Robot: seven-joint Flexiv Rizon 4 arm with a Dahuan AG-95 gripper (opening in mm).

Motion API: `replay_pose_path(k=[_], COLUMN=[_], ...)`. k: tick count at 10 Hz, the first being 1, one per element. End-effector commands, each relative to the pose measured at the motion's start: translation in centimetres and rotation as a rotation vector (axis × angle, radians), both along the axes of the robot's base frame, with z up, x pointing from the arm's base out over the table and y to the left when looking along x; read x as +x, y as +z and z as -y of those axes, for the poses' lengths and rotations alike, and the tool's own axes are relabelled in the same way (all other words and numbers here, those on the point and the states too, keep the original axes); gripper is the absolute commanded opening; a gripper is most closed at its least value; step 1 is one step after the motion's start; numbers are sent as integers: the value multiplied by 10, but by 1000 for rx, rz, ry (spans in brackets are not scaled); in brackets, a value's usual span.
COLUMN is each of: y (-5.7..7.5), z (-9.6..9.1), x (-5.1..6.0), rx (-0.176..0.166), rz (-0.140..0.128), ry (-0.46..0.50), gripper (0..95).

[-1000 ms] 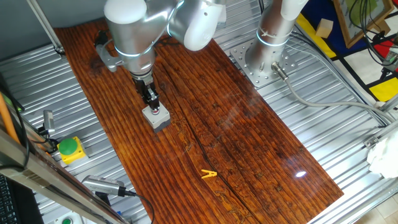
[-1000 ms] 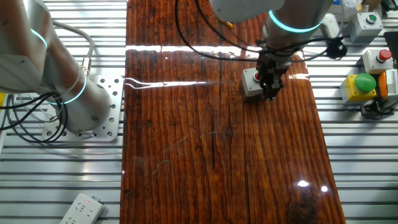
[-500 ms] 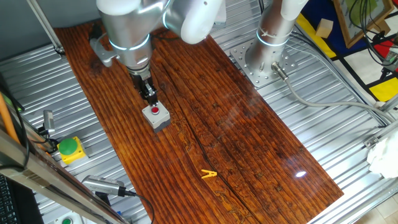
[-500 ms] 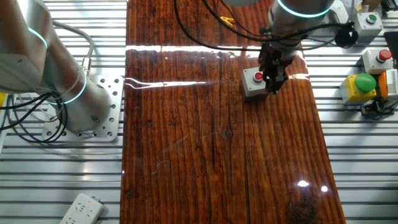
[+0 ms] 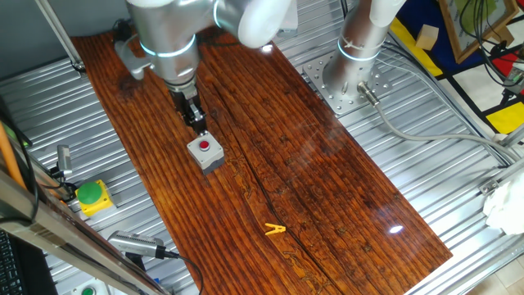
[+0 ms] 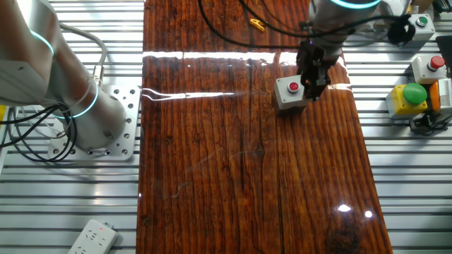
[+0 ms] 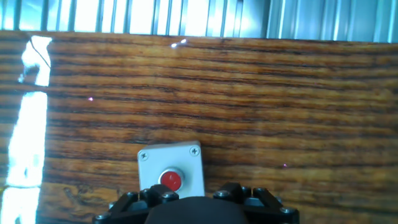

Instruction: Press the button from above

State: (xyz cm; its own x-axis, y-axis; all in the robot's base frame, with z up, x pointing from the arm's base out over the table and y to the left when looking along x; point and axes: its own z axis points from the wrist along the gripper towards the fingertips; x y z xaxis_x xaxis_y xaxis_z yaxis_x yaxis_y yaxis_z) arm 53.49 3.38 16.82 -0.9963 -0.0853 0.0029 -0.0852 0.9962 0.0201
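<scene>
On the wooden board sits one button [image 5: 205, 147] below one gripper [image 5: 198, 125], finger state indiscernible.

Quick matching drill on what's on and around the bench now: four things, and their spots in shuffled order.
Things:
1. red button in grey box
2. yellow clip
3. green button on yellow box
4. gripper

Places:
A. off the board, on the metal slats
B. lying alone on the wooden board
C. raised, just off the grey box
D. on the board below the fingers

Pairs: 1-D, 2-B, 3-A, 4-C
</scene>
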Motion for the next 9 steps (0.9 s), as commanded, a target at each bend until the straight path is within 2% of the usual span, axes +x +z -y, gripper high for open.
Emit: replay_pose_path(k=[1, 3, 7, 8, 9], y=[13, 21, 24, 25, 24], z=[-4, -10, -29, -32, -36], x=[-1, -5, -11, -12, -13], rx=[7, 14, 27, 27, 28], rz=[-7, -12, -10, -11, -12], ry=[-45, -84, -186, -206, -227], gripper=[380, 380, 380, 190, 190])
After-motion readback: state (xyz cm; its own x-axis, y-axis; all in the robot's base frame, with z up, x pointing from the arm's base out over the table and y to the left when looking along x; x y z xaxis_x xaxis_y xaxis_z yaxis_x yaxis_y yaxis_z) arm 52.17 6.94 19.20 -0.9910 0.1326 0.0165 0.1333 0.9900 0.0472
